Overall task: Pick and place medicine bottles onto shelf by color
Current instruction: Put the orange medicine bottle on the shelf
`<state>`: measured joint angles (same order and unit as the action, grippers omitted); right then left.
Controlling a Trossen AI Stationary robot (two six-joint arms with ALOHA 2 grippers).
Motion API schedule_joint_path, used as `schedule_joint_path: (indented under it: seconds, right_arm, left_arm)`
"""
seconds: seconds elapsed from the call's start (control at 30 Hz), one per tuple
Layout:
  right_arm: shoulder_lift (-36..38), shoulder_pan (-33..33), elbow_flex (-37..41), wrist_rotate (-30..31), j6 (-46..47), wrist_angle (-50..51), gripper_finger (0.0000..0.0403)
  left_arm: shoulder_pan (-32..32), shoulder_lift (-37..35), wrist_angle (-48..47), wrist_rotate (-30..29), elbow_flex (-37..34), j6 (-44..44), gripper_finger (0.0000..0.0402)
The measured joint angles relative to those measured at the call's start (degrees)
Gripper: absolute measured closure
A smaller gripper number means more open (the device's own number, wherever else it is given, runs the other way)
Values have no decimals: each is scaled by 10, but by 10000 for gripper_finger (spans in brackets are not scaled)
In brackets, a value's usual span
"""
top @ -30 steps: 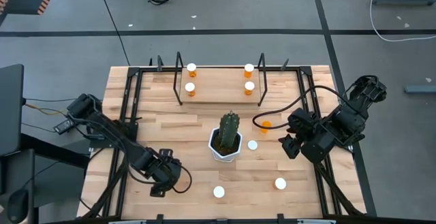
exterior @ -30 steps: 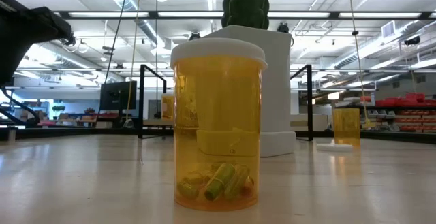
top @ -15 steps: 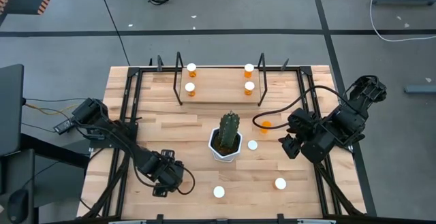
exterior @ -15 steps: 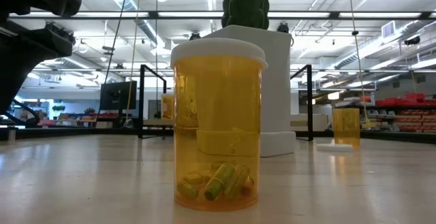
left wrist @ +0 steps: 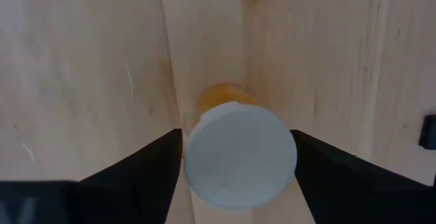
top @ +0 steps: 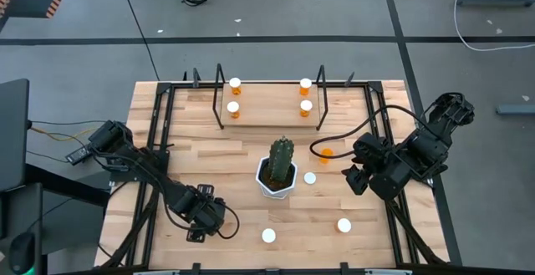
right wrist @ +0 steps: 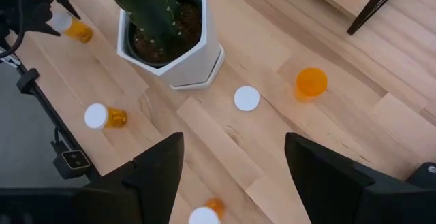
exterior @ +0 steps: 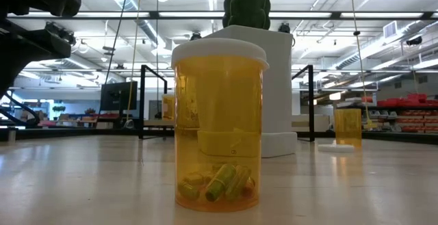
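My left gripper (top: 201, 214) points down near the table's front left, closing on a medicine bottle (left wrist: 240, 154) with a white cap and an orange body that stands upright on the wood. In the high view the gripper hides that bottle. My right gripper (right wrist: 231, 176) hangs open above the table's right side with nothing between its fingers. Several capped bottles stand on the shelf (top: 269, 118) at the far side, two at its left end (top: 234, 108) and two at its right end (top: 306, 106). My left gripper has the bottle's white cap (left wrist: 194, 157) between its two fingers, one finger (left wrist: 153, 166) at each of two opposite sides of the cap. The fingers come from above, pointing down. The bottle stands upright with its base on the table.
A cactus in a white pot (top: 279, 173) stands mid-table. To its right are an uncapped orange bottle (top: 325, 153) and a loose white cap (top: 310, 177). Two capped bottles stand near the front edge (top: 268, 236) (top: 343, 225). Black frame rails run along the table's sides.
My left gripper has come down over the bottle at the front left; in the low view its dark arm now reaches lower at the left. The bottles and my right arm have kept still.
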<state>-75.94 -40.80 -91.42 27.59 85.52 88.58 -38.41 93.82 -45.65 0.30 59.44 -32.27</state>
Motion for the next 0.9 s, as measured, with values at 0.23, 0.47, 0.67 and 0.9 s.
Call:
schedule_joint_path:
  seconds: [0.23, 0.47, 0.67, 0.9]
  right_arm:
    - [0, 0, 0, 0, 0, 0, 141]
    - [0, 0, 0, 0, 0, 0, 141]
    - [0, 0, 0, 0, 0, 0, 141]
    - [0, 0, 0, 0, 0, 0, 141]
  left_arm:
    - [0, 0, 1, 0, 0, 0, 169]
    - [0, 0, 21, 0, 0, -1, 173]
    - [19, 0, 8, 0, 7, 0, 175]
    - [71, -1, -55, 0, 54, 61, 190]
